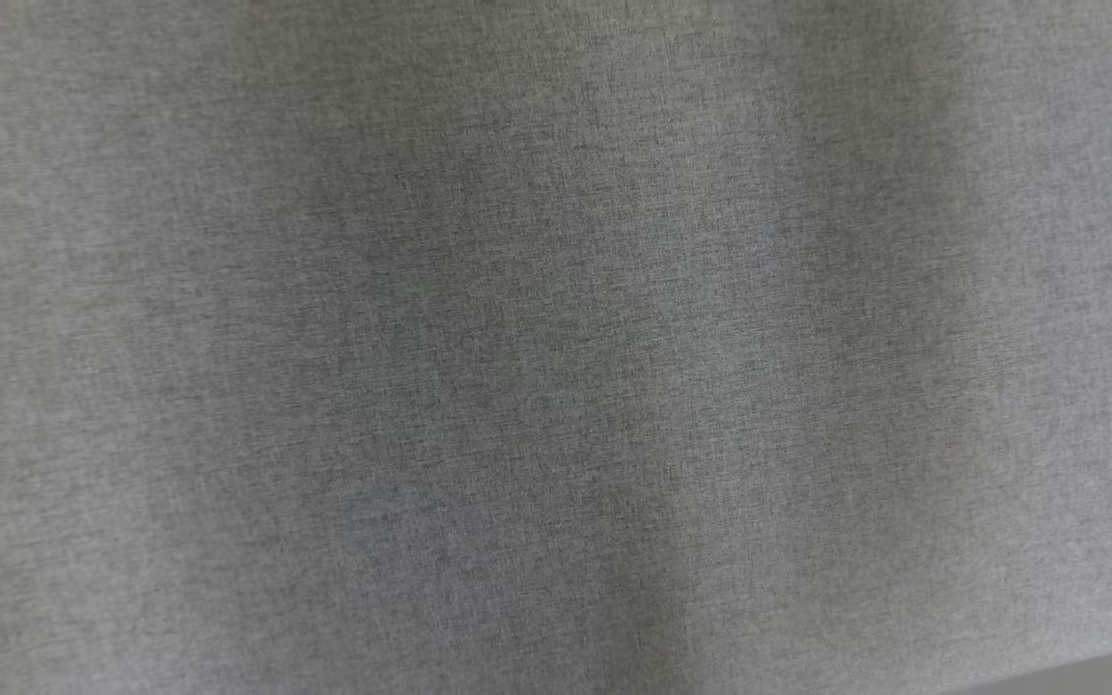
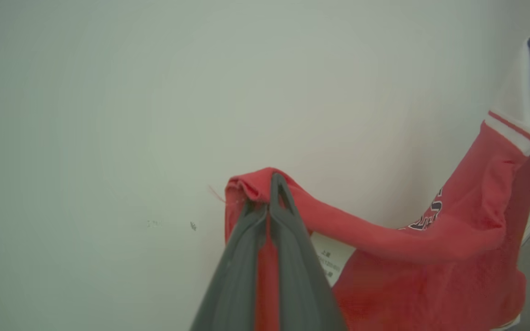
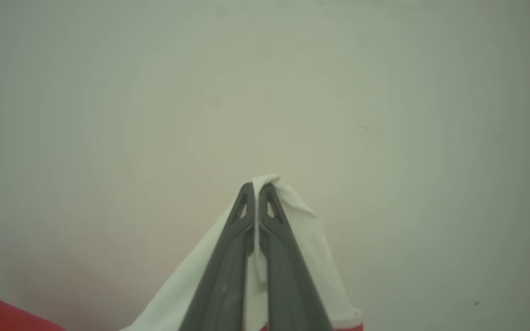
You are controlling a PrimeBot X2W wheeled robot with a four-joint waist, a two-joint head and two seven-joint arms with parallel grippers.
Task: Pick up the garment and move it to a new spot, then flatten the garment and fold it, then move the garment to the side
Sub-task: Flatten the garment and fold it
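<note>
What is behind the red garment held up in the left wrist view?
A plain pale surface shows behind the garment. What lies directly behind the hanging cloth is covered.

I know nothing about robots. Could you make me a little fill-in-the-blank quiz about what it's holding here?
The left tool pinches the garment's ____ cloth.
The right tool pinches a ____ part of it.
Both tools are ____ on the garment.
Missing words: red; white; shut.
</note>
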